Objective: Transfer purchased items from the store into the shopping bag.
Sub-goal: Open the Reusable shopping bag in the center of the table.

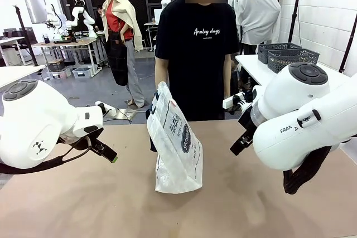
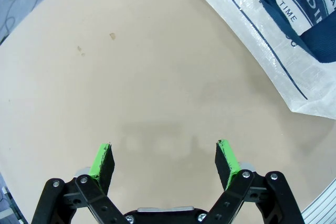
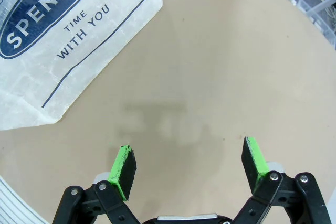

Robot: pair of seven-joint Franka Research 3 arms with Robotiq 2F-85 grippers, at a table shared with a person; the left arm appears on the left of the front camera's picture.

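Observation:
The shopping bag [image 1: 177,151], translucent white with a dark oval logo and navy straps, stands upright mid-table in front of the person [image 1: 195,43]. My left gripper [image 1: 109,155] hovers left of it, open, with nothing between its green pads. In the left wrist view that gripper [image 2: 165,155] looks down on bare tabletop, with the bag [image 2: 262,40] at upper right. My right gripper [image 1: 241,143] is to the bag's right, also open and empty. The right wrist view has this gripper [image 3: 188,157] over the table and the bag [image 3: 63,40] at upper left. The purchased items are out of view.
The tan table [image 1: 83,204] spreads bare around the bag on both sides. Dark grey lattice baskets [image 1: 287,55] sit on a white table at the back right. The person stands close behind the table's far edge.

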